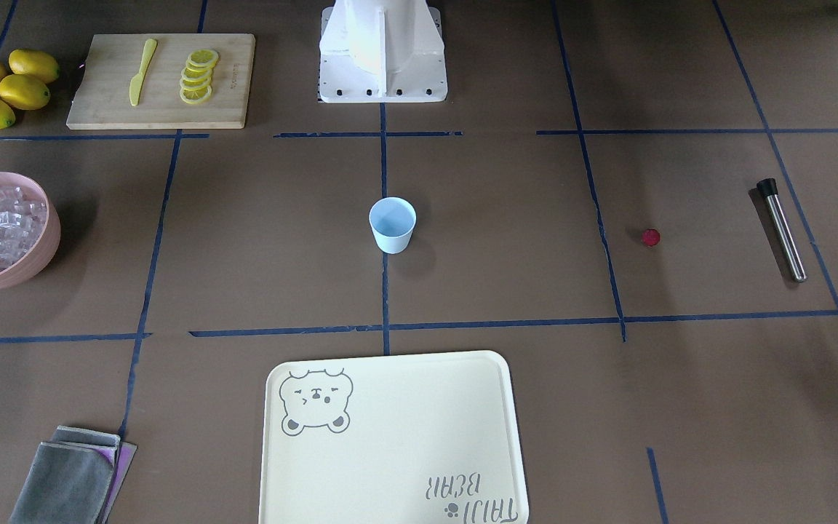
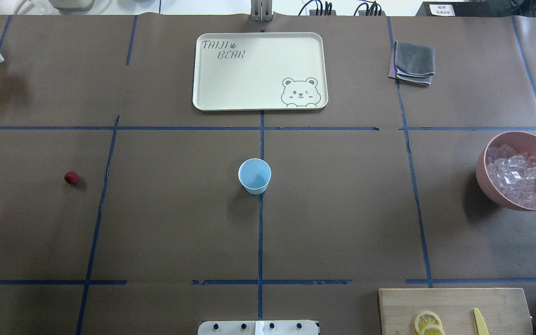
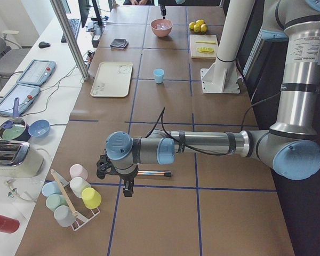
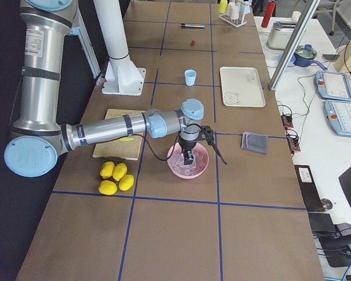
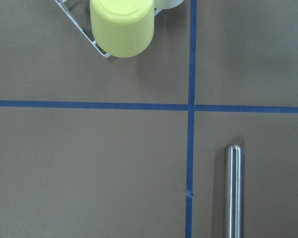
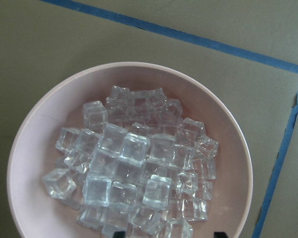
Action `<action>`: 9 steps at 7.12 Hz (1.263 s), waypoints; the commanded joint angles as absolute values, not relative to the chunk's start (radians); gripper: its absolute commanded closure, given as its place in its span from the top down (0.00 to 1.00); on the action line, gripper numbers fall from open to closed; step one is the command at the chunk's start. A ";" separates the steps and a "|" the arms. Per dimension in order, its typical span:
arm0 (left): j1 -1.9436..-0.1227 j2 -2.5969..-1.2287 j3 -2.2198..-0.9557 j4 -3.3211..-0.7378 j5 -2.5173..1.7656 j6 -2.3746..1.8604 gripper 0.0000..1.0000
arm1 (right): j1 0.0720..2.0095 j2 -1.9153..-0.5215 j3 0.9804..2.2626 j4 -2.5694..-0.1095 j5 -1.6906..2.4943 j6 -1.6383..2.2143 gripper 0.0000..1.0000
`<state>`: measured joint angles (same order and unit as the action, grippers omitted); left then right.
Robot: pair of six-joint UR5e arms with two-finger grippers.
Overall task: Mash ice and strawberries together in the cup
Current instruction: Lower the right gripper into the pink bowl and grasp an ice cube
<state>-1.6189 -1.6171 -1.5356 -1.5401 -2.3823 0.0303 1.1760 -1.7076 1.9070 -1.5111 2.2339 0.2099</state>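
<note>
While the right gripper is hovering, spread, over the ice, the cup is standing mid-table. Meanwhile the left gripper is hanging high and empty, and I cannot tell whether its grip is open or closed.

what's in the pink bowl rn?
Only ice shows, heaped in the bowl. The pile covers most of the bowl's floor, so anything beneath it can't be seen.

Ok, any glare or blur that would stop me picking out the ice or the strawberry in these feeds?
Right wrist view: ice sharp, only small highlights, cube edges distinct against the pink bowl. Front-facing view: strawberry crisp but tiny; cup throws a soft shadow. Left wrist view: bright glare streak along the steel rod, otherwise in focus.
</note>
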 commanded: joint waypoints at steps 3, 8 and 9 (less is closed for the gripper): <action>-1.617 -1.618 -1.534 -1.540 -2.382 0.031 1.00 | 1.131 -1.697 1.841 -1.448 2.186 0.207 0.65; -1.617 -1.621 -1.534 -1.540 -2.382 0.031 1.00 | 1.095 -1.680 1.832 -1.439 2.183 0.209 0.62; -1.617 -1.621 -1.534 -1.540 -2.382 0.031 1.00 | 1.095 -1.677 1.829 -1.439 2.181 0.209 0.62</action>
